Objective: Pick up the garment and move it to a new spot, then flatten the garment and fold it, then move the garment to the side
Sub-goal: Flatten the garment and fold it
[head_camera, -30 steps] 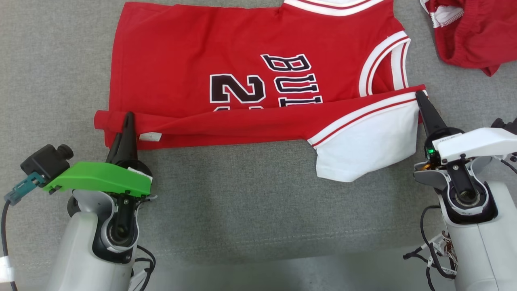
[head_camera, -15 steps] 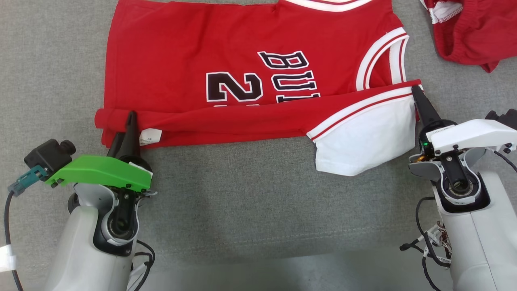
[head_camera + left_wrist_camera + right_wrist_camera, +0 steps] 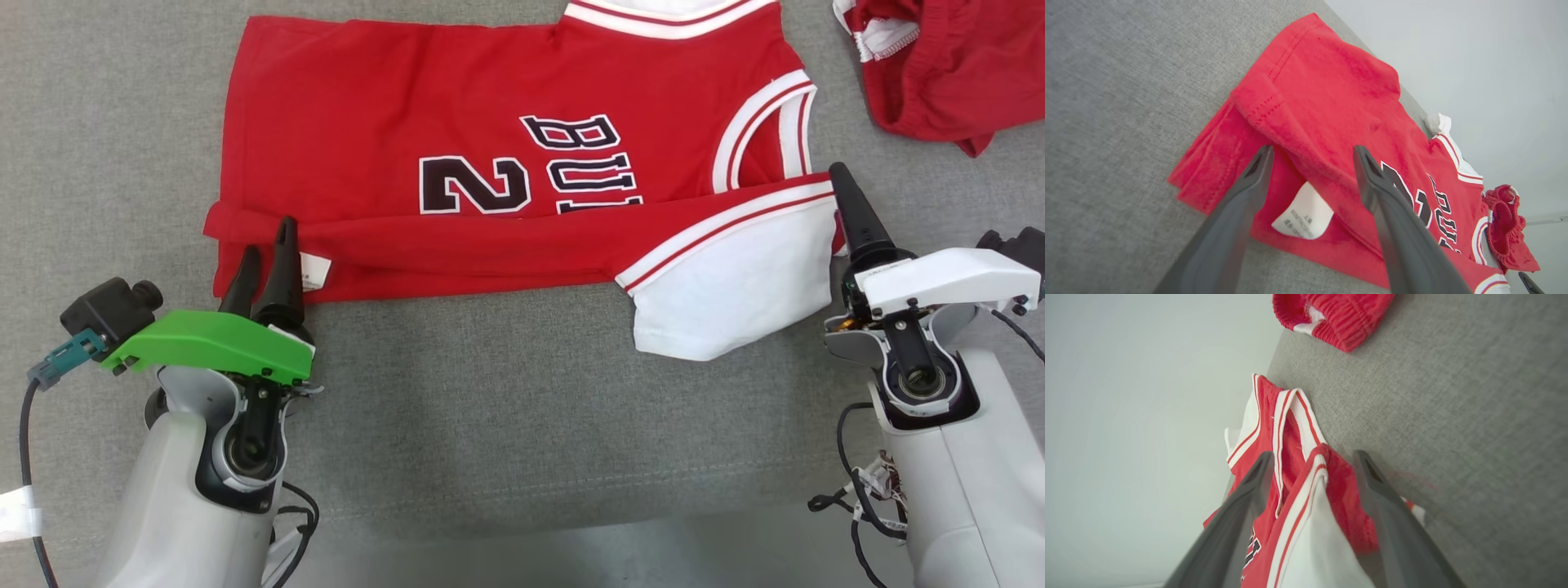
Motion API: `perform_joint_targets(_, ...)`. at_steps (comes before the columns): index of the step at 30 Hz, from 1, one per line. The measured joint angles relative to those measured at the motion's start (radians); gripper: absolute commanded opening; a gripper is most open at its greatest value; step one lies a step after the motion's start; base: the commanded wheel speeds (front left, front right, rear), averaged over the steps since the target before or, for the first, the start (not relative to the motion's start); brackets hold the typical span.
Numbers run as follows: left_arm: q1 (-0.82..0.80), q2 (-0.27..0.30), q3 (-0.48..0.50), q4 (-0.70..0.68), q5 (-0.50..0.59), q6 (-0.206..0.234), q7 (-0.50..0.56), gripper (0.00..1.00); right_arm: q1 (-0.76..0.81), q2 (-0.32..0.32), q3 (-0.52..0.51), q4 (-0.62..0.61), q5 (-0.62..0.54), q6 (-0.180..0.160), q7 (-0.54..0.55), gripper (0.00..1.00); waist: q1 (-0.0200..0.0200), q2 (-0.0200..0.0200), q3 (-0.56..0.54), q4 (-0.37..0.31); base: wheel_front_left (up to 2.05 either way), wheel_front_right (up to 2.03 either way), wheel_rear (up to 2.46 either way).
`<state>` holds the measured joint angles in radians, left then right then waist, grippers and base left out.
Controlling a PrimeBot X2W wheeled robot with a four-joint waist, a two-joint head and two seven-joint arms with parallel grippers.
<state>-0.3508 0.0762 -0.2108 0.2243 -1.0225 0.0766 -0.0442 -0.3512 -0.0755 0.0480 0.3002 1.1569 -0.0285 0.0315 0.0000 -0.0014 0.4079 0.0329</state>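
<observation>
A grey fabric surface (image 3: 506,425) spreads under both arms and under everything in front of the fingers. On it the red garment (image 3: 392,122), a jersey with white trim and dark letters, lies flat. It reaches from the left fingers across to the right fingers and further ahead of both. Its near edge is folded over into a long red band, and this band runs between the two grippers. A white inner part shows close to the right fingers, on their inner side.

A second red piece of clothing (image 3: 939,73) lies crumpled well beyond the right fingertips and apart from the jersey.

The left gripper (image 3: 1313,149) has its two fingers spread wide. The folded corner of the garment lies between them, but they do not pinch it.

The right gripper (image 3: 1314,455) also stands wide open. The striped shoulder edge lies loose between its fingers, and the picture is a little blurred there.

A small white label (image 3: 1302,214) lies on the red cloth between the left fingers, just behind their tips.
</observation>
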Motion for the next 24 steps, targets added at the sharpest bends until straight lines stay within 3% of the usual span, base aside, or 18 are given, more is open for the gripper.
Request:
perform_joint_targets(10,0.029,-0.002,0.020,-0.037,-0.007,-0.002,-0.023,1.00,0.069,-0.007,0.012,-0.015,-0.013,0.054,-0.025,1.00,0.0000,0.0000,-0.038,-0.002,0.00,0.00,0.00)
perform_joint_targets(24,0.106,-0.004,-0.015,-0.123,-0.008,-0.002,-0.043,1.00,0.224,0.010,0.049,-0.060,0.013,0.080,-0.029,1.00,0.0000,0.0000,-0.058,-0.002,0.00,0.00,0.00)
